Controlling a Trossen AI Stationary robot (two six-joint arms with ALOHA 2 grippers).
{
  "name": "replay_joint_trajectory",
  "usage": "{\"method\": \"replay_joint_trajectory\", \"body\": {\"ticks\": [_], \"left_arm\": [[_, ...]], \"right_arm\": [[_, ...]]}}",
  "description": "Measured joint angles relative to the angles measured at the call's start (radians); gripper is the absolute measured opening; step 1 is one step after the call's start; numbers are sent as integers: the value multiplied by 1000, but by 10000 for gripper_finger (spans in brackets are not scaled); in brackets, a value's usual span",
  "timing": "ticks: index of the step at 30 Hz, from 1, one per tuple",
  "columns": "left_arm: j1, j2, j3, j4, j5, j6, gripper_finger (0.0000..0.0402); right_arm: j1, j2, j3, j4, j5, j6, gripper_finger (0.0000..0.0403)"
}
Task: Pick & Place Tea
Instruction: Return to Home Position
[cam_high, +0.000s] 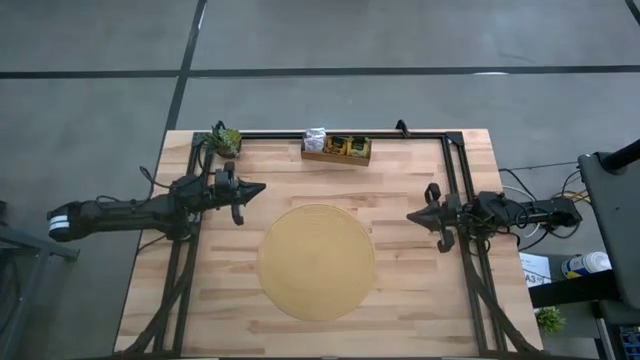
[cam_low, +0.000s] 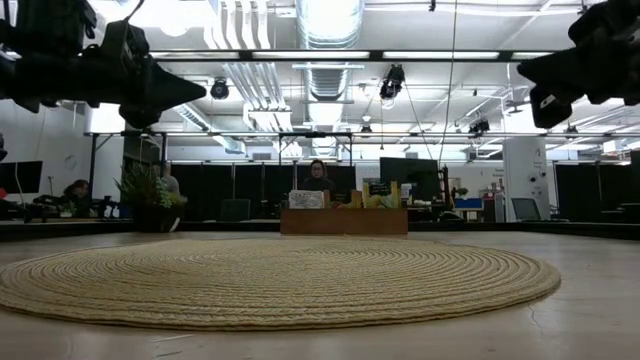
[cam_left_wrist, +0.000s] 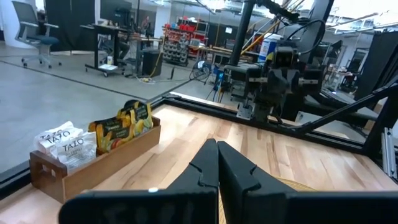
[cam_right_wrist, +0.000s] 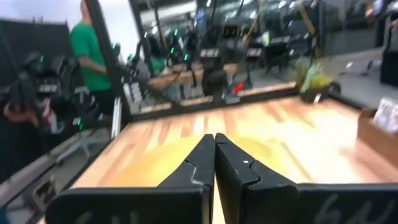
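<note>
Tea sachets (cam_left_wrist: 93, 140) are standing upright in the compartments of the wooden tray (cam_high: 336, 156) at the far edge of the table (cam_high: 420, 300): white ones at one end, orange in the middle, green-and-yellow at the other. I am holding the left gripper (cam_high: 262, 187) in the air over the left side, just beside the round mat (cam_high: 317, 262), its fingers pressed together on nothing. The right gripper (cam_right_wrist: 214, 138) is hovering opposite, across the mat, likewise closed and empty.
</note>
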Motion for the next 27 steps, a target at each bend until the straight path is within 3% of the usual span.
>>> {"method": "replay_joint_trajectory", "body": {"ticks": [8,16,27], "left_arm": [[2,-15,-1,-11,22,56,0],[0,-84,6,-17,118,67,0],[-98,-122,4,-116,67,61,0]], "right_arm": [[0,-2,0,-56,-19,-37,8],[0,-2,0,-56,-19,-62,8],[0,-2,0,-55,-18,-54,8]]}}
